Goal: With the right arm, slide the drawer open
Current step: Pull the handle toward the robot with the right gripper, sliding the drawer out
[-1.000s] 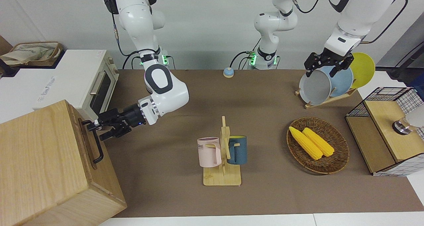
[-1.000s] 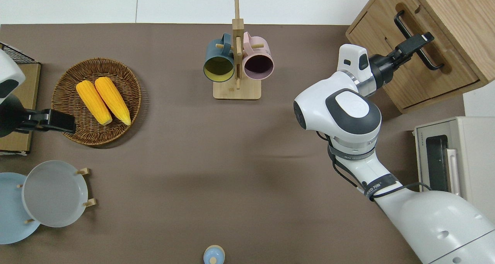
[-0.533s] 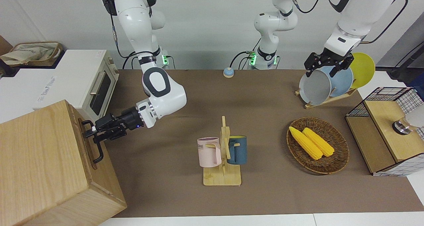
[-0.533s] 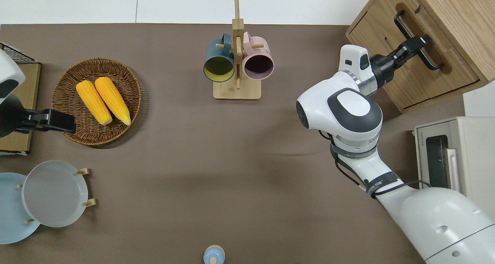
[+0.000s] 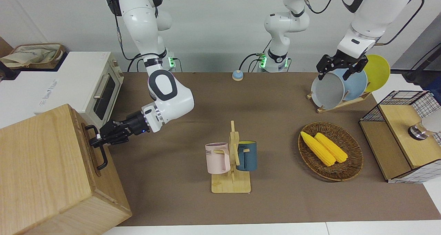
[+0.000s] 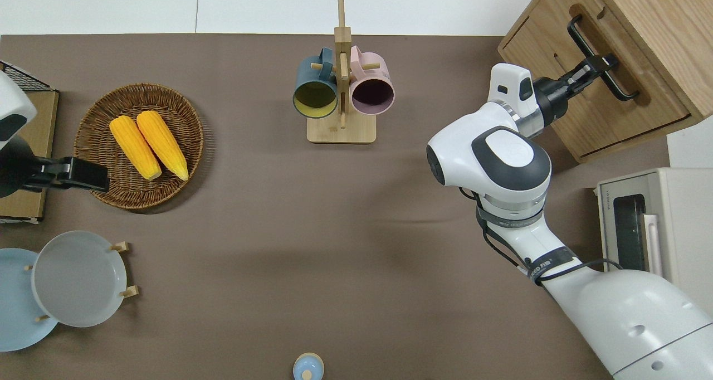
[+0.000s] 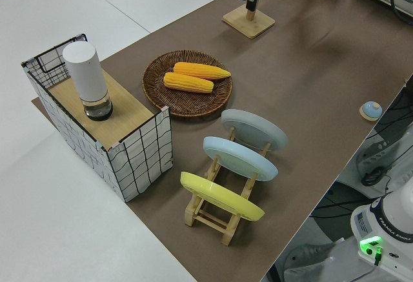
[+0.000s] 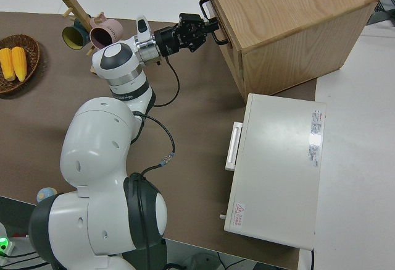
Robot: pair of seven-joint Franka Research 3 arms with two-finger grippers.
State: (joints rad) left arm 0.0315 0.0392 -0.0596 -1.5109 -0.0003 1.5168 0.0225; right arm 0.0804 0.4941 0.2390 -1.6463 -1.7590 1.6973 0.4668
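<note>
1. Landmark: large pale wooden box (image 5: 51, 169), at the right arm's end of the table (image 5: 275, 200), corner angled toward the table's middle.
2. Drawer (image 6: 599, 84) set in the box's front face, facing the right arm; appears fully closed, front flush with the box.
3. Black U-shaped handle (image 5: 98, 149) stands proud of the drawer front, leaving room for fingers around the bar.
4. Right claw (image 5: 97, 140) at the handle's bar, fingers drawn together around it; judged clamped on the bar for the pull.
5. Right arm (image 5: 165, 97): elbow bent, forearm and wrist stretched roughly level toward the box, blue wrist light showing; claw axis about square to the drawer front, suited to a straight pull away from the box.
6. White toaster oven (image 5: 86, 87) just beside the box, nearer the robots; not involved.
7. Mug rack (image 5: 232, 159) well apart from the box, toward the table's middle.
8. Left arm parked; left claw (image 5: 339, 68) fingers spread apart.
</note>
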